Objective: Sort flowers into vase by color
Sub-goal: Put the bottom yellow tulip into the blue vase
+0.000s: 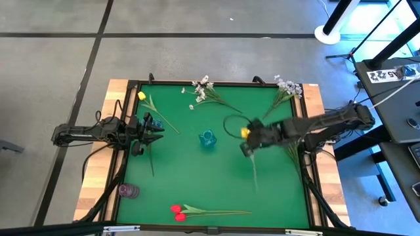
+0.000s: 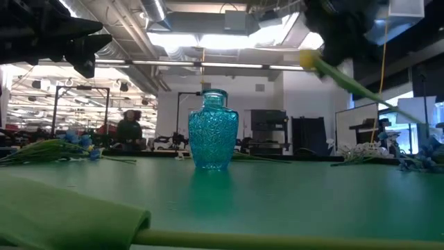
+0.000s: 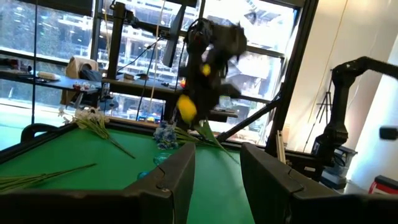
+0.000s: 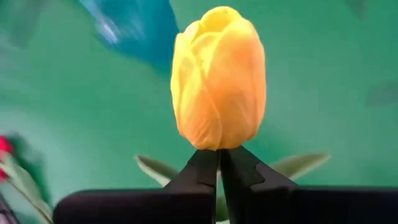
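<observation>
A yellow tulip is up in the air to the right of the blue glass vase, and my right gripper is shut on it. In the low view its head shows high at the right of the vase. My left gripper waits open at the table's left side, holding nothing. Another yellow tulip lies flat at the far left. Red tulips lie along the near edge. White sprays lie at the far edge. My right gripper pinches the yellow tulip's stem right under the head between its two fingertips. The fingers come from the table's right side, slanting down. The head stands out past the fingertips. The green stem trails back below the gripper toward the near edge, lifted off the table.
A small purple vase stands at the near left corner. A pale bluish spray lies at the far right corner. A raised dark rim runs round the green table. Bare green surface lies between the blue vase and the red tulips.
</observation>
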Tool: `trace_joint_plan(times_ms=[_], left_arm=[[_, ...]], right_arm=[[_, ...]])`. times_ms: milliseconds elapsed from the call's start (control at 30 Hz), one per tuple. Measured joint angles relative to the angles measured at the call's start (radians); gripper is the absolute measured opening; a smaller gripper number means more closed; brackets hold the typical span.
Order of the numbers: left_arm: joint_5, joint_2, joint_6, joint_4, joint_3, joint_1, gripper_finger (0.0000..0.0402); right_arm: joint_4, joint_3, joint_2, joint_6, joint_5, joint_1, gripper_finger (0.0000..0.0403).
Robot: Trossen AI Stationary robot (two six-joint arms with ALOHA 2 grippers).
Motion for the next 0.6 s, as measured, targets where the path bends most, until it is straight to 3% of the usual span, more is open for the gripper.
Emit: trace_joint_plan(times_ms=[133,333,600], left_arm=[[0.0,0.0,0.0,0.0,0.0,0.0,0.0125],[0.0,0.0,0.0,0.0,0.0,0.0,0.0125],[0.0,0.0,0.0,0.0,0.0,0.0,0.0125]], right_arm=[[0.002,0.181,0.0,-0.254,0.06,-0.094,0.0004],[0.066,0.418,0.0,-0.651,0.055,-0.162,0.0003],[0.268,0.516,-0.001,-0.989,-0.143,-0.192,0.0003]])
